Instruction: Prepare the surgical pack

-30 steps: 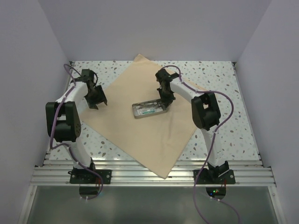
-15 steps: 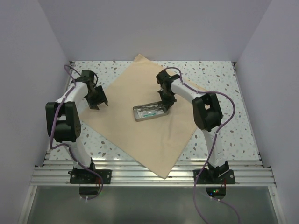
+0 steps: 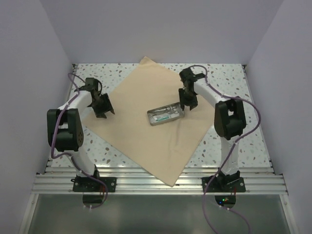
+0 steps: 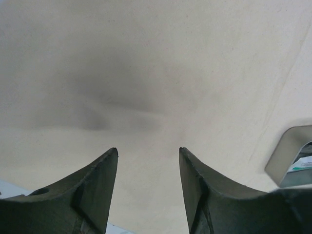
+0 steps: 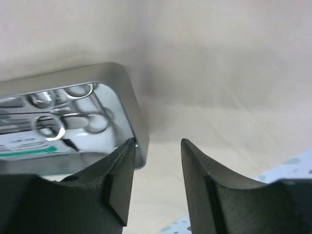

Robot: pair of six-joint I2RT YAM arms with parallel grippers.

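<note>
The surgical pack [image 3: 146, 131] is a wide tan paper sheet lying flat, turned like a diamond. It fills the left wrist view [image 4: 146, 73] and shows in the right wrist view [image 5: 219, 73]. A small metal tray [image 3: 165, 116] with steel scissors and forceps [image 5: 58, 122] rests on its middle. My right gripper [image 3: 187, 104] is open at the tray's right end; in its wrist view [image 5: 157, 141] the left finger sits over the tray's corner [image 5: 127, 92]. My left gripper [image 3: 103, 110] is open and empty, low over the sheet's left corner [image 4: 146, 150].
The speckled table [image 3: 229, 78] shows around the sheet. White walls close in the back and both sides. A metal rail [image 3: 156, 183] runs along the near edge; the sheet's near corner overhangs it. The tray's end shows at the right of the left wrist view [image 4: 292, 156].
The tray has shifted to the right on the sheet. My right gripper moved right and a little back alongside it. My left gripper turned slightly and stayed at the left corner.
</note>
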